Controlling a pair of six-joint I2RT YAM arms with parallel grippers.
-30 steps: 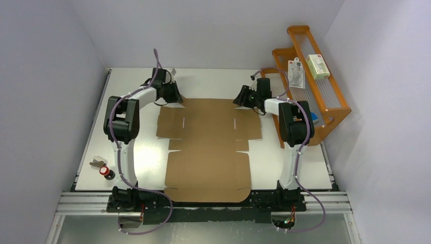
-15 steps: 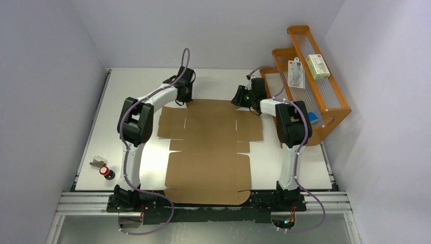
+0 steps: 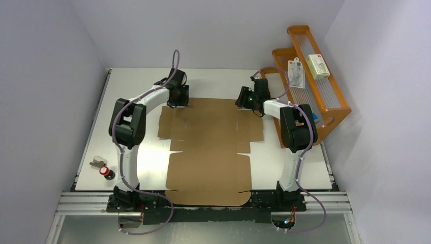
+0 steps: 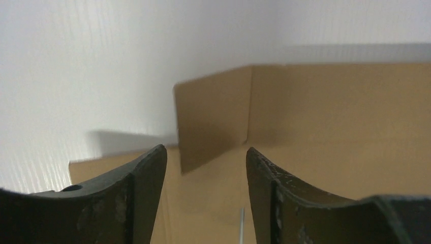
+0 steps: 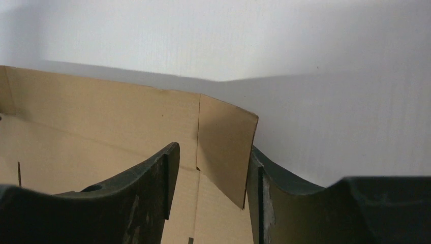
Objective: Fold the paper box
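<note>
Mostly flat, the paper box (image 3: pixel 209 152) lies mid-table, its long axis running from the arm bases toward the far wall and its side flaps spread left and right. Its far strip stands upright. Near the white table's (image 3: pixel 132 81) left edge sits a red-capped object (image 3: pixel 108 173), well apart from the cardboard. The left gripper (image 3: pixel 179 99) is at the box's far-left corner, jaws parted, with a corner tab (image 4: pixel 213 117) just ahead of the gap. The right gripper (image 3: pixel 244 99) is at the far-right corner, jaws also apart, that corner's tab inside the gap but unclamped. An orange rack (image 3: pixel 297 29) holding white packages (image 3: pixel 317 66) stands rightmost, beside the right arm.
</note>
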